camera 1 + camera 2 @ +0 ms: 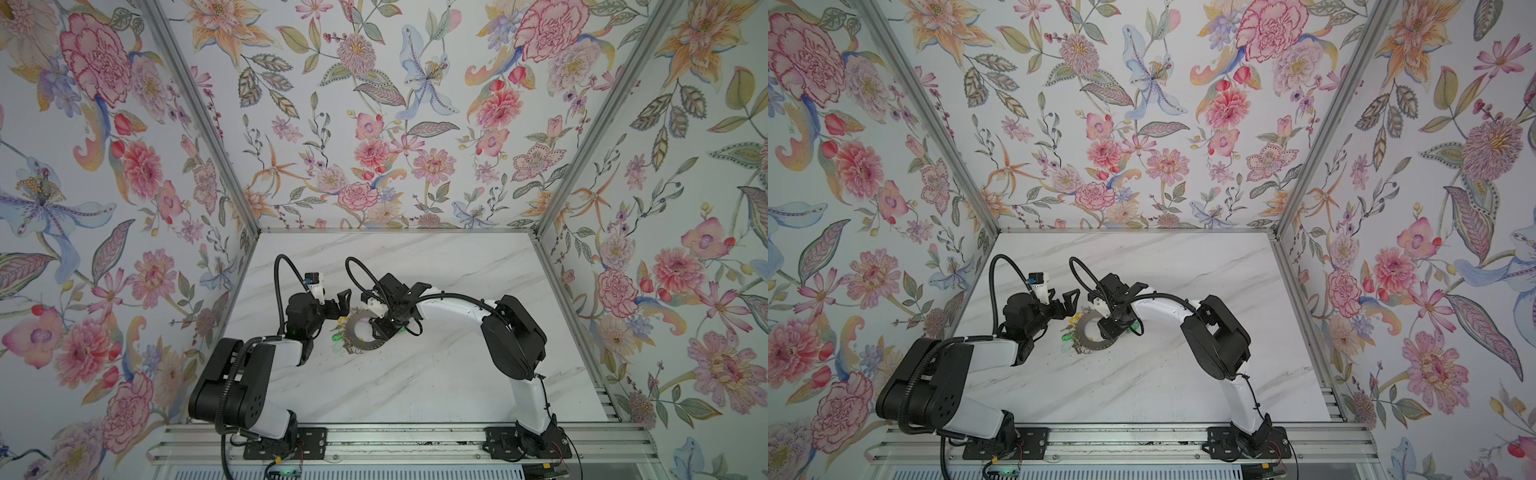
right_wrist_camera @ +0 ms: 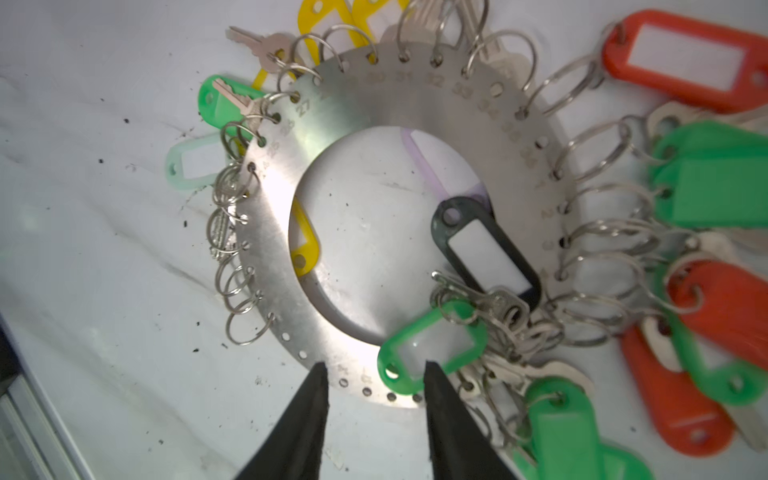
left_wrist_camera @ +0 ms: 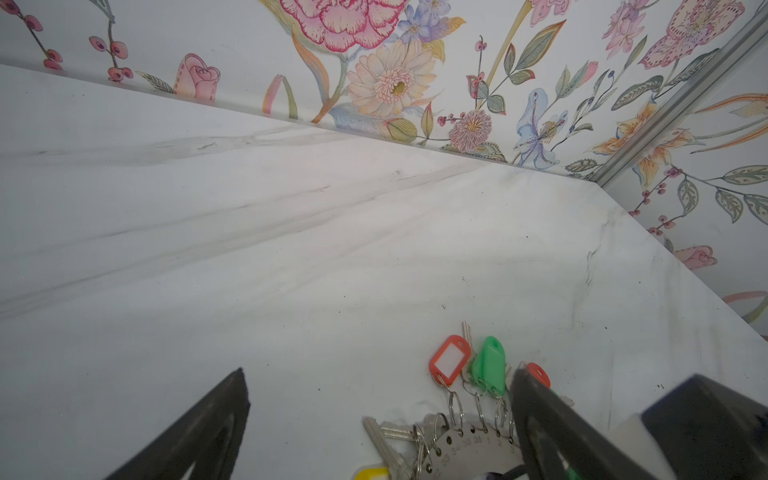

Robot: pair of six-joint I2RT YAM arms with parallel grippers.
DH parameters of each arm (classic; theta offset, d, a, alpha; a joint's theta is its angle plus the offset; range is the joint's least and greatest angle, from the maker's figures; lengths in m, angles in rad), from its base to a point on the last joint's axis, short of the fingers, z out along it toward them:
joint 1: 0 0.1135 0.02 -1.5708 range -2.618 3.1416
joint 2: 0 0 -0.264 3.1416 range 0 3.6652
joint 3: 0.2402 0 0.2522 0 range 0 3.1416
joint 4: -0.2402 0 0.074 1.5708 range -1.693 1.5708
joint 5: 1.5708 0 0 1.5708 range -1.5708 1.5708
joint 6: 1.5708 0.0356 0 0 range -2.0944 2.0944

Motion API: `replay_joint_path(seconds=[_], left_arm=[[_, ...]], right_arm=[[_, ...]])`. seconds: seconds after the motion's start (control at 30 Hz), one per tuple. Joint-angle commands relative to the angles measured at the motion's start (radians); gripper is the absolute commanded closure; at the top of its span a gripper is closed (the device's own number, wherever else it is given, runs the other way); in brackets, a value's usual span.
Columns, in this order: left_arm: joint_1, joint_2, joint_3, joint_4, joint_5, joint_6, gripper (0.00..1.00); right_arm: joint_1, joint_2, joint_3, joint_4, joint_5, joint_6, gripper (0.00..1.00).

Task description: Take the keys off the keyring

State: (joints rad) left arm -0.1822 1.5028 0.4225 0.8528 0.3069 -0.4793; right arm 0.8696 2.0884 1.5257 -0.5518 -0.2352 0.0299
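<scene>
Grey keyring (image 2: 374, 95), keys (image 2: 259, 45) attached, lies beneath right end effector (image 2: 374, 368).

This is a lab-style robot booth. Flower-papered panels (image 1: 374, 124) on aluminium posts (image 1: 204, 124) enclose a marble-look table (image 1: 415, 386). Left arm (image 1: 232, 382) and right arm (image 1: 515, 336) bolt to its front rail (image 1: 395, 434).

Walls (image 1: 374, 124) papered in large pink, orange and blue flowers are enclosing the space on three sides, grey metal posts (image 1: 201, 116) running up the corners. A white, grey-veined marble table (image 1: 415, 382) is lying evenly lit, a metal rail (image 1: 395, 436) edging its front.
</scene>
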Motion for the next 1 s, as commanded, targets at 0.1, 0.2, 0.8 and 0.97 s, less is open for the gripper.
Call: replay_joint_path(seconds=[0.1,0.2,0.8,0.97], left_arm=[[-0.006,-0.023,0.01,-0.007,-0.028,0.022,0.01],[-0.007,-0.019,0.013,-0.008,-0.012,0.021,0.01],[-0.006,-0.014,0.013,-0.005,-0.01,0.02,0.01],[-0.006,-0.003,0.017,0.0,-0.006,0.015,0.01]], right_arm=[[-0.001,0.05,0.039,-0.029,0.066,0.021,0.61],[-0.001,0.06,0.039,-0.03,0.111,0.035,0.6],[-0.198,-0.159,-0.172,0.06,0.043,0.07,0.6],[-0.208,-0.137,-0.151,0.069,-0.003,0.075,0.6]])
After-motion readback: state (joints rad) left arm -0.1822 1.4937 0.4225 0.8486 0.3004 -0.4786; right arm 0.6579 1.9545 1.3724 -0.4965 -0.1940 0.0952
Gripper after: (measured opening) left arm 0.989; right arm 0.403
